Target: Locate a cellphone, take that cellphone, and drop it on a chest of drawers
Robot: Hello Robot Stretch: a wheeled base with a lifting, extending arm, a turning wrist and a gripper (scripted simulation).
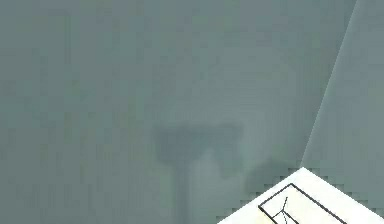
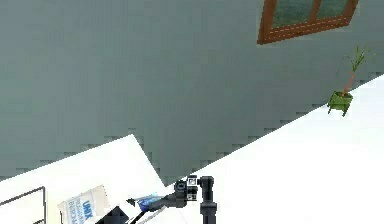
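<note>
Grey wall [image 2: 120, 70] backs a white tabletop [image 2: 90, 165]. Your gripper [image 2: 143, 205] sits at its edge; you cannot tell whether it holds anything. 1 dark flat slab [image 2: 115, 215], possibly the cellphone, lies just left of the fingertips, beside a book [image 2: 82, 210].

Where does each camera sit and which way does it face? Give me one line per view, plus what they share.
Forward view: on the robot, looking ahead and somewhat down at a grey-green wall and a white tabletop corner; own body: none.
Arm side view: on the robot's body, looking out to the arm's side at the wall, a brown-framed window and a potted plant; the dark arm rises from the bottom edge, jaws toward the view's left.
Shared: likely the white tabletop and the dark-edged sheet on it.
</note>
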